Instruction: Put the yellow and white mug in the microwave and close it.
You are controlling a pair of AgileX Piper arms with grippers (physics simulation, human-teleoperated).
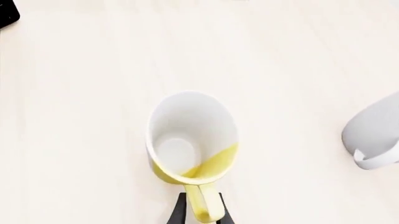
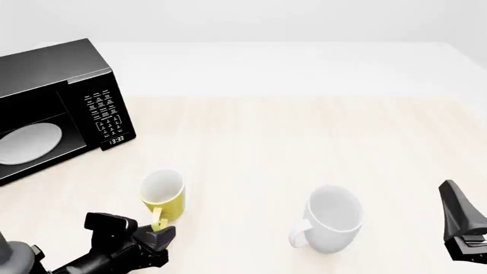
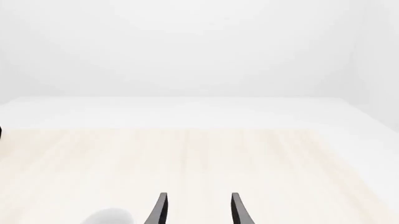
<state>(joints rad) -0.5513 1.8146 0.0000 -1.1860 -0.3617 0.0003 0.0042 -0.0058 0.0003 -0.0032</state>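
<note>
Nearest to us in the front view is our left gripper [image 2: 157, 233], low at the near-left of the pale wooden table [image 2: 304, 137], its two dark fingers clamped on the yellow loop handle of the small yellow and white mug [image 2: 163, 196]. The left wrist view confirms it: the fingers [image 1: 179, 211] press either side of the handle, and we look into the mug's white inside. The mug stands upright on the table, in front of the large black box-shaped microwave [image 2: 57, 103], well apart from it. The microwave sits at the far left with its white-lettered keypad facing us and its white round plate [image 2: 29, 141] visible inside. To the right of the yellow mug, apart from it, stands a slightly larger all-white mug [image 2: 331, 218]. Our right gripper [image 3: 197, 209] hangs at the right edge, fingers spread and holding nothing.
</note>
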